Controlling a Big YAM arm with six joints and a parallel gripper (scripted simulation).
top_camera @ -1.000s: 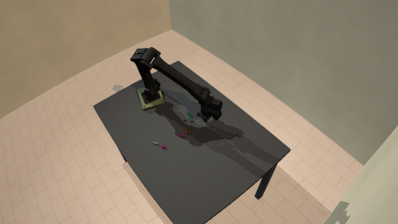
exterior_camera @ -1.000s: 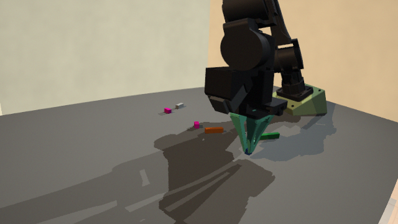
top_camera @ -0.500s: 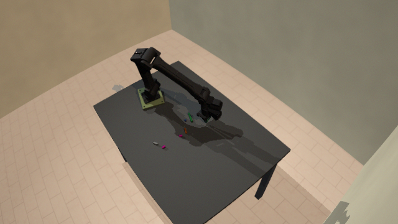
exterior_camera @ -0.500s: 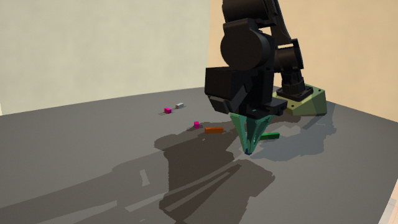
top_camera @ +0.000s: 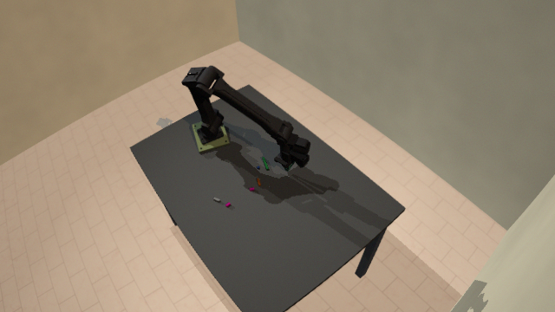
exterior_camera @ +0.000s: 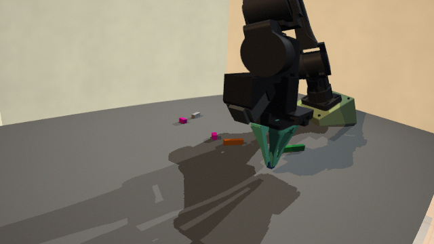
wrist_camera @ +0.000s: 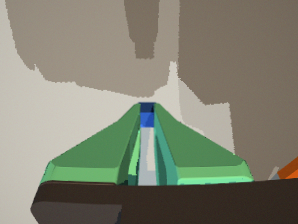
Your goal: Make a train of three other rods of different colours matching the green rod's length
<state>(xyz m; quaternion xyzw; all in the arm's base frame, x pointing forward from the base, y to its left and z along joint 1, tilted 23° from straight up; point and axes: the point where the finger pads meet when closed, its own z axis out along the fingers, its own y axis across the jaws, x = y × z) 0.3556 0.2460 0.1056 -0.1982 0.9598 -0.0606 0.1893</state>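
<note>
My gripper is shut on a small blue rod, at or just above the table. A second blue rod lies beside the green rod; in the exterior view it is hidden. The orange rod lies apart from them. One magenta rod is near the orange rod, turned differently. Another magenta rod lies near the grey rod, with a gap between them.
The dark table carries the arm's base plate at its back. The arm's shadow falls across the table around the gripper and the orange rod.
</note>
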